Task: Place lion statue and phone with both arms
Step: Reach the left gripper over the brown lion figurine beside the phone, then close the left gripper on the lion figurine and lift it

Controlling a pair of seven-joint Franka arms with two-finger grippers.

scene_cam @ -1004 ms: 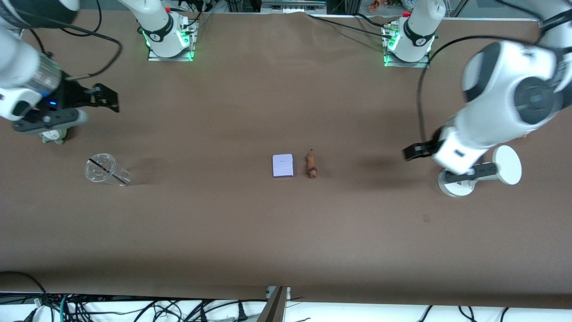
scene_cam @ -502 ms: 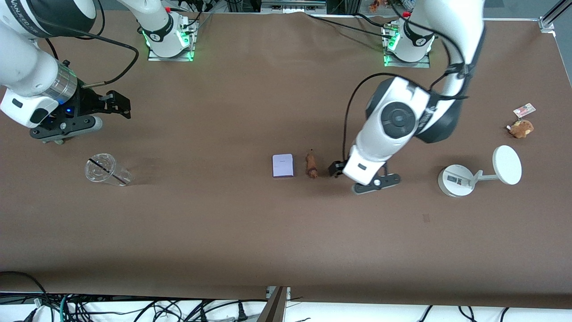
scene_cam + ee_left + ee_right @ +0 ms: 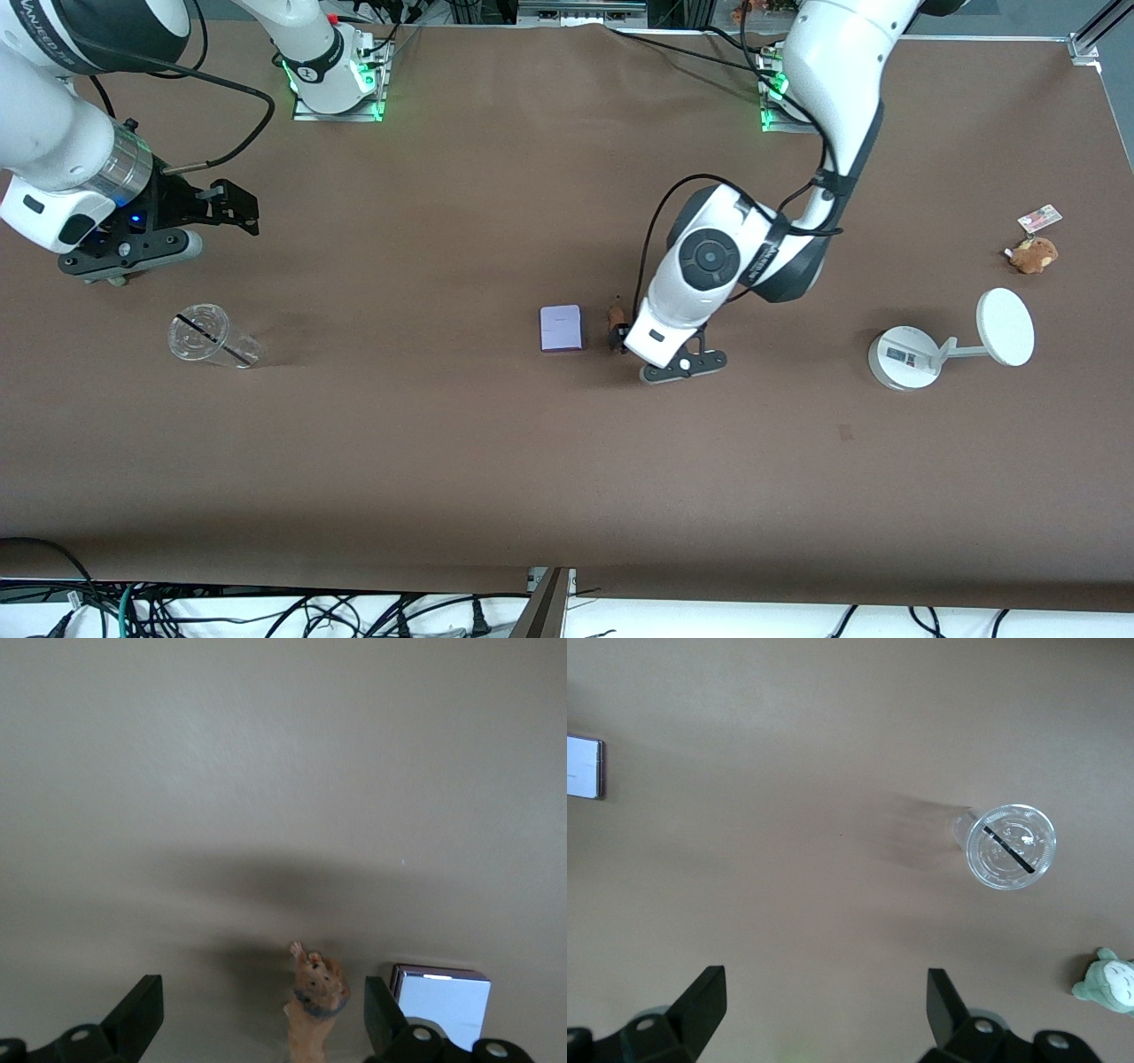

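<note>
- the left pincer (image 3: pixel 623 341) has swung in from the left arm's end of the bench (image 3: pixel 496 461) over the last second and now hangs low over the lion statue (image 3: pixel 615 315), roughly at the bench's centre.
- in the left wrist view its fingers (image 3: pixel 142 1014) stand wide apart with the lion statue (image 3: pixel 314 1001) between them, nothing gripped.
- the phone (image 3: pixel 561 328) lies flat just beside the statue, at its 9 o'clock in the front view, not touching; neither has moved.
- the right pincer (image 3: pixel 226 206) waits wide and empty near the right arm's end, with the clear cup (image 3: pixel 211 337) at about its 6 o'clock, well apart from the phone.
- judgement: the approach to the statue looks nearly done; lowering and closing come next, and the phone awaits the right arm.
- risk: the near finger could nudge the phone.
</note>
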